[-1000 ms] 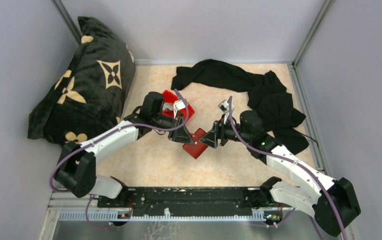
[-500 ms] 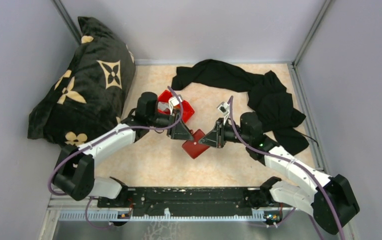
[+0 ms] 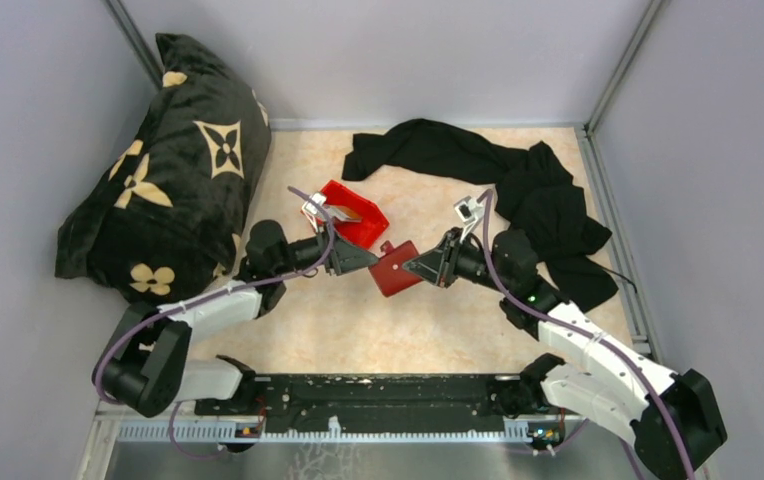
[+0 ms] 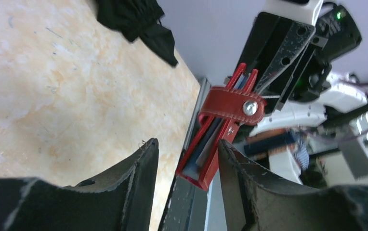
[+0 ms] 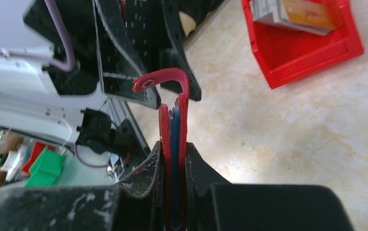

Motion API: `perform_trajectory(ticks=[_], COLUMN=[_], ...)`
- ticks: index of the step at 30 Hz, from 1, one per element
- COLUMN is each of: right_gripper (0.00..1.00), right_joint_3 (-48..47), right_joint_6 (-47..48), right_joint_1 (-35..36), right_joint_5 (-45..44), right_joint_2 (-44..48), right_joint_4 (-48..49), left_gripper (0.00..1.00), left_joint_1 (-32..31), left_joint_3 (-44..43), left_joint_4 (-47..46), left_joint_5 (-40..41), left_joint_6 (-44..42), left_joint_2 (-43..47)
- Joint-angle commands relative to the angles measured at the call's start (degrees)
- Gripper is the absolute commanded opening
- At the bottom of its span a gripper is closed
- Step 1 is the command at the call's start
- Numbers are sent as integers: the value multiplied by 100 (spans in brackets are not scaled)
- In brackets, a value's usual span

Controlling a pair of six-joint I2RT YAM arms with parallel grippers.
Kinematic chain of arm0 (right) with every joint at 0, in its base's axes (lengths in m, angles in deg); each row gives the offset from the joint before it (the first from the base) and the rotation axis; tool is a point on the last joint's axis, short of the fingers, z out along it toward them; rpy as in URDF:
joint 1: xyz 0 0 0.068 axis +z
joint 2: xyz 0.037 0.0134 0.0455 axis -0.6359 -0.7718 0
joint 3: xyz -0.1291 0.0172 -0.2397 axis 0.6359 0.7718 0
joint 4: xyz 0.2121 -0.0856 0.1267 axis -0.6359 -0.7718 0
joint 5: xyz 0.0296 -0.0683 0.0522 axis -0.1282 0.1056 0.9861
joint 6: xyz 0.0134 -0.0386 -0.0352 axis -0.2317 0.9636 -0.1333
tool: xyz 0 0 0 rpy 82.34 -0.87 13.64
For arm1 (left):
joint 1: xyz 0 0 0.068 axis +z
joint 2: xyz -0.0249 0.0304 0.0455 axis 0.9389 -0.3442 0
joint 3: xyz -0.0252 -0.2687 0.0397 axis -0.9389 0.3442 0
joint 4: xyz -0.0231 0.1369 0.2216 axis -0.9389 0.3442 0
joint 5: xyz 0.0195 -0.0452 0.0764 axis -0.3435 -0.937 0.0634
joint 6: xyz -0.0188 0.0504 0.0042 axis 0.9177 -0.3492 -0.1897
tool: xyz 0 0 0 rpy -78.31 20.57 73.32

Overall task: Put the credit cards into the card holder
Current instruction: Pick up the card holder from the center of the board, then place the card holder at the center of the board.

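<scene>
- I am clamping the right claw (image 5: 173,151) onto the folded card holder (image 3: 395,270), lifting it edge-up off the bench (image 3: 308,330) so its snap strap is facing the other arm.
- I am holding the left claw (image 4: 187,147) open, its 2 fingers flanking the holder's end just ahead, seemingly not touching, ready to spread it.
- The credit cards (image 5: 288,12), I judge, are sitting stacked in the red bin (image 5: 307,62) beyond the right claw's tips.
</scene>
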Motion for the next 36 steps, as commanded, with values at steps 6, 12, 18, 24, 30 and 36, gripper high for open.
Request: perform_trajectory(ticks=[6, 12, 18, 24, 30, 36], right_gripper=[0, 0, 0, 0, 0, 0], right_joint_3=[141, 616, 928, 976, 802, 704], right_joint_6=[-411, -1033, -1675, -2082, -2277, -2426], right_joint_1=[26, 26, 30, 30, 26, 28], right_joint_5=[-1693, -2589, -3004, -3273, -3233, -3141], right_joint_2=[255, 196, -114, -351, -684, -849], right_joint_4=[892, 1561, 2231, 2601, 2578, 2582], left_gripper=[59, 60, 99, 99, 99, 99], left_joint_1=[15, -76, -336, -665, -774, -884], left_joint_3=[1918, 2046, 1706, 1331, 863, 419], left_joint_4=[-4112, -5006, -5946, -5950, -5950, -5244], left_joint_5=[2041, 2056, 1828, 1938, 2023, 2164], left_joint_6=[2274, 2508, 2734, 2551, 2549, 2083], left_joint_2=[50, -638, -1891, -2437, -2847, -2868])
